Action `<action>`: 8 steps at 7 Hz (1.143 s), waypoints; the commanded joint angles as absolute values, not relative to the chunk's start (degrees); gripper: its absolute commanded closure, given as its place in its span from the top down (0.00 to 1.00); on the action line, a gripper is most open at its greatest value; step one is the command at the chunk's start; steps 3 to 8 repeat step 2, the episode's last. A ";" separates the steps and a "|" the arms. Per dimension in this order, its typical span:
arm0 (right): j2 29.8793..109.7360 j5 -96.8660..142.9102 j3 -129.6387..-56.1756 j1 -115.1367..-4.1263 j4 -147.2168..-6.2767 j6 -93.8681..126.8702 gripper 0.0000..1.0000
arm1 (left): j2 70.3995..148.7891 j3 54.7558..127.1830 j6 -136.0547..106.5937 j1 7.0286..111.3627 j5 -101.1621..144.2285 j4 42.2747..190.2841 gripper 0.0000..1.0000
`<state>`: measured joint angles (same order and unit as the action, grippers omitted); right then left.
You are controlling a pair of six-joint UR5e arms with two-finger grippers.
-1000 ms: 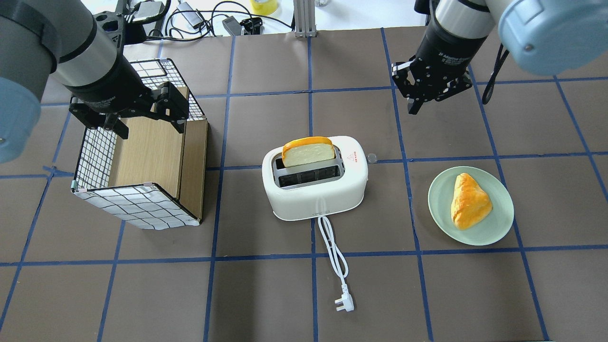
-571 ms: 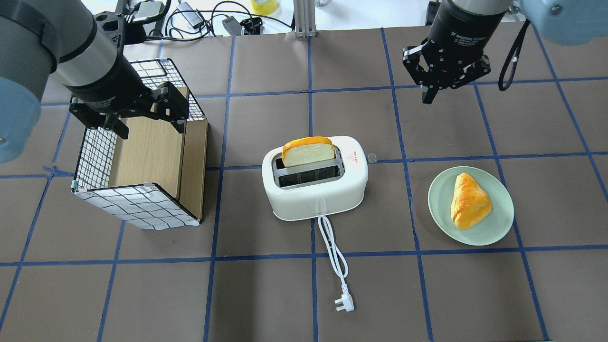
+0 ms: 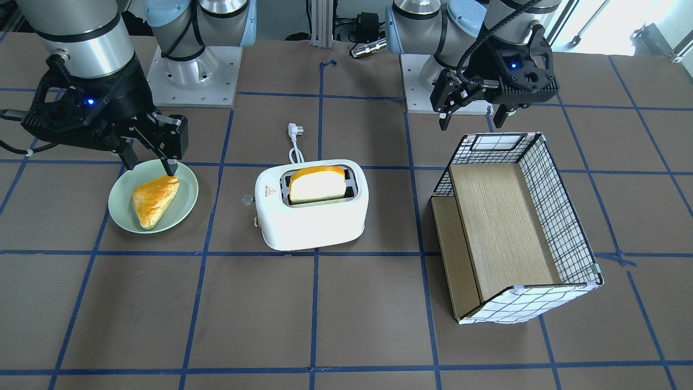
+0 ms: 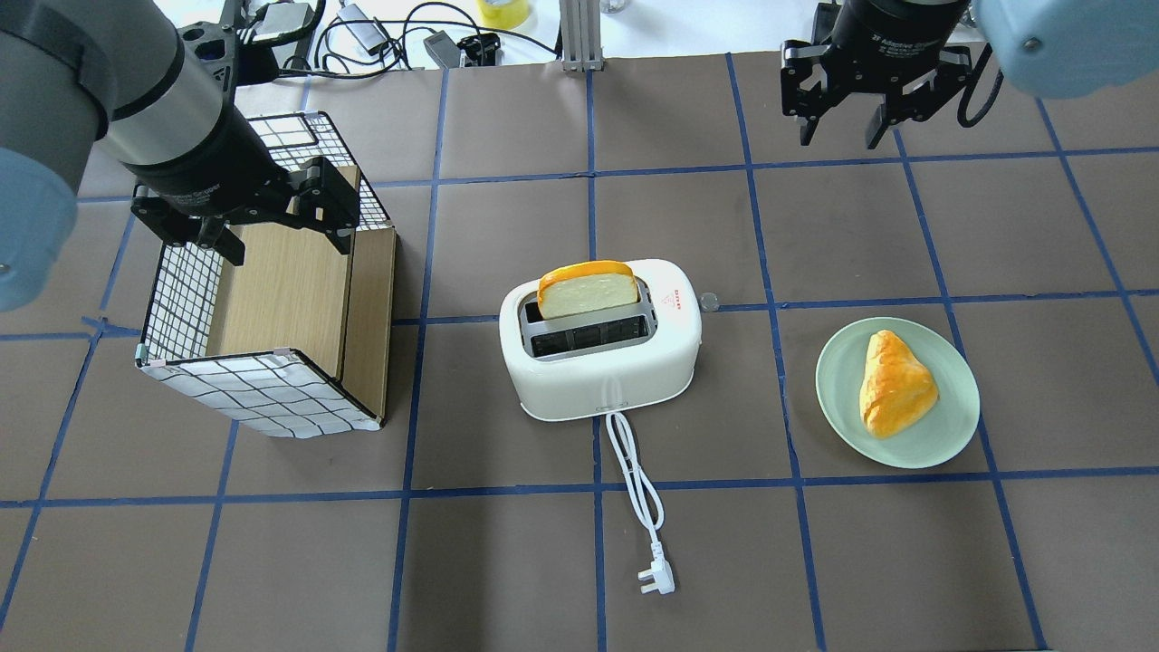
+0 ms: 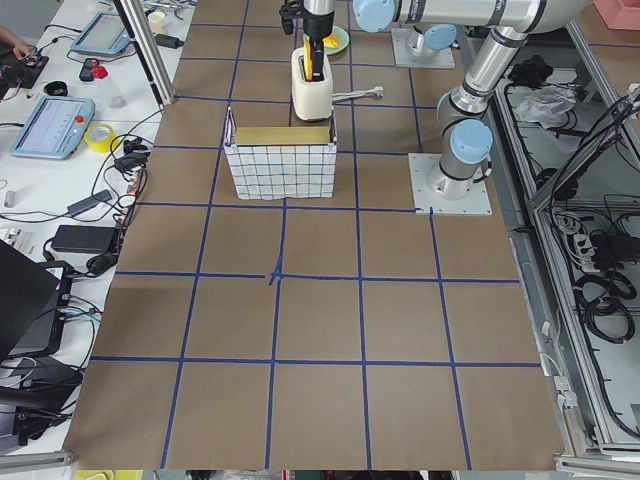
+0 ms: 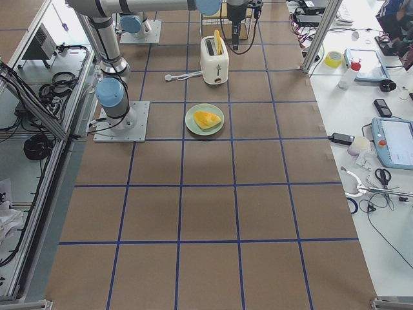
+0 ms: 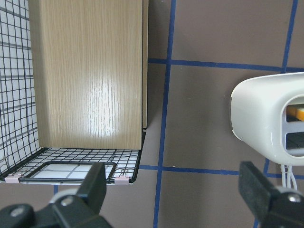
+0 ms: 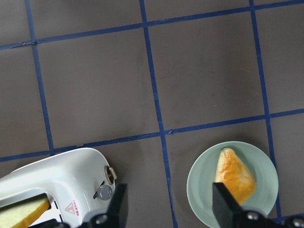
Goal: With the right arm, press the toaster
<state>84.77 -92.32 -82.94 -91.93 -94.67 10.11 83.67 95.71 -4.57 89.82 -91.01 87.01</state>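
On the table, one toaster (image 4: 602, 367); above, left gripper (image 4: 288, 246), right gripper (image 4: 838, 140), jaws apart.

Robotics lab: teach pendant (image 6: 395, 143), cables (image 6: 35, 146) (bench clutter).

Bare mat (image 4: 842, 244) lies open between the right gripper (image 4: 839, 140) and the toaster (image 4: 602, 349), obstacles being the plate (image 4: 951, 430) with pastry (image 4: 895, 382) near that end, bread slice (image 4: 587, 288) sticking from the far slot, cord (image 4: 634, 471) trailing robot-side, basket (image 4: 263, 389) well apart opposite.
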 commanded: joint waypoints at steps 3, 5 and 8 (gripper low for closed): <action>84.64 -92.72 -83.06 -91.93 -95.01 9.50 1.00 | 83.67 95.71 -4.57 89.82 -90.97 87.01 1.00; 84.64 -92.72 -83.06 -91.93 -95.01 9.50 1.00 | 83.67 95.71 -4.57 89.82 -90.97 87.01 1.00; 84.64 -92.72 -83.06 -91.93 -95.01 9.50 1.00 | 83.67 95.71 -4.57 89.82 -90.97 87.01 1.00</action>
